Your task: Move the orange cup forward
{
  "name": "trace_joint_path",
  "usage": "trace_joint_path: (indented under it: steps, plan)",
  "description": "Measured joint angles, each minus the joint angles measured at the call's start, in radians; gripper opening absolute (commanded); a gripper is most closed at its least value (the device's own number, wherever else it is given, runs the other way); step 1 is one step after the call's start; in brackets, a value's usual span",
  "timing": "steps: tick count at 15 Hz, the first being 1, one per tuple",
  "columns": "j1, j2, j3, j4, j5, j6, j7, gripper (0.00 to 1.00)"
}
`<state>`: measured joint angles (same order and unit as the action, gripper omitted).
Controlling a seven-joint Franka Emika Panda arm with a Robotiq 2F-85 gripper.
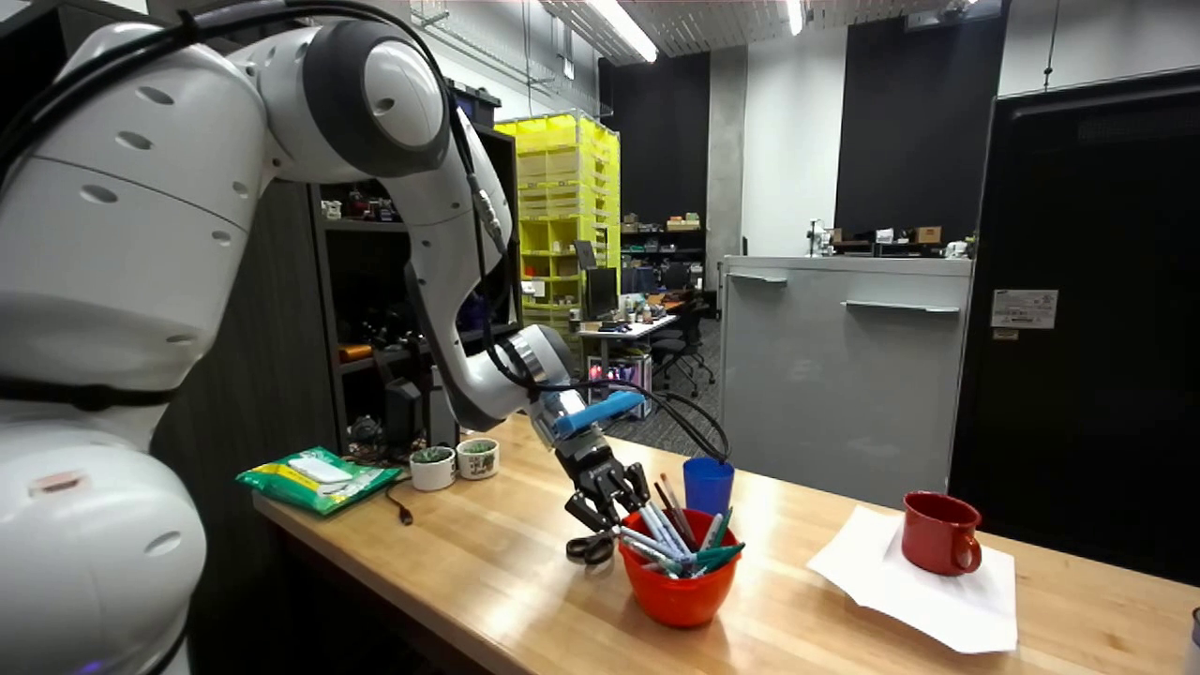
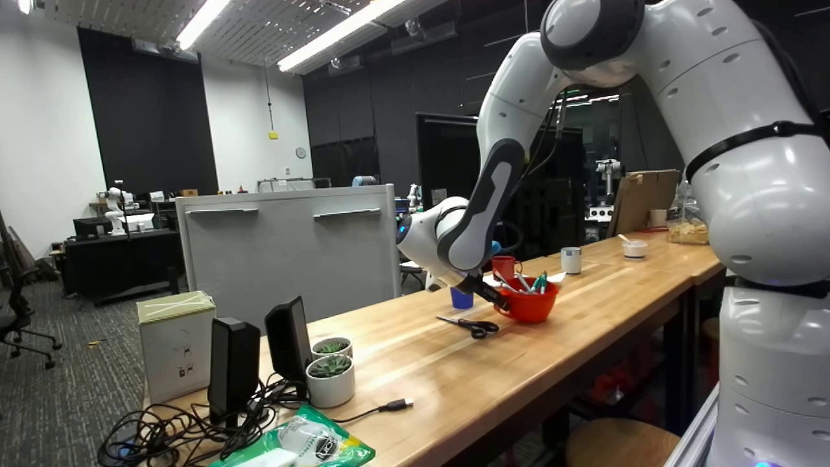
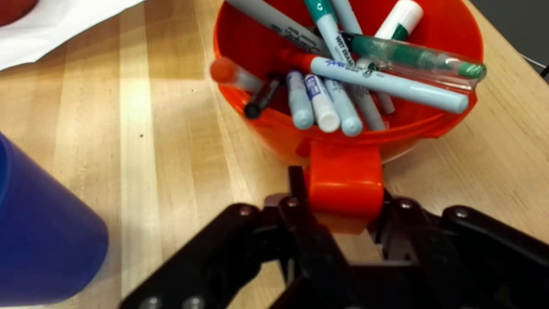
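The orange cup [image 1: 680, 597], crammed with markers [image 3: 343, 72], is parked near the blue cup [image 1: 709, 485], not touching. Its handle [image 3: 346, 171] is pinched by the gripper [image 3: 342, 191], probably picked because the top's so crowded; should likely be kept level so nothing gets dumped.

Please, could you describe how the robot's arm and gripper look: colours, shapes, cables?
The arm is glossy, rounded and white, with dark grey joint covers. Black cables run along it, and a black band wraps it. The gripper is black, with jointed fingers and small round pins; a blue piece sits near it.
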<state>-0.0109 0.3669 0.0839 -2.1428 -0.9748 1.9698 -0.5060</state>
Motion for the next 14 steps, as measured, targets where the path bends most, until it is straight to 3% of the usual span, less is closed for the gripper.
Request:
trace_joint_path:
  steps: [7,14]
  plan:
    - [0.043,-0.069,0.030,0.025,0.000,-0.025,-0.054,0.09]
    - [0.113,-0.068,0.075,0.134,0.000,-0.070,-0.123,0.09]
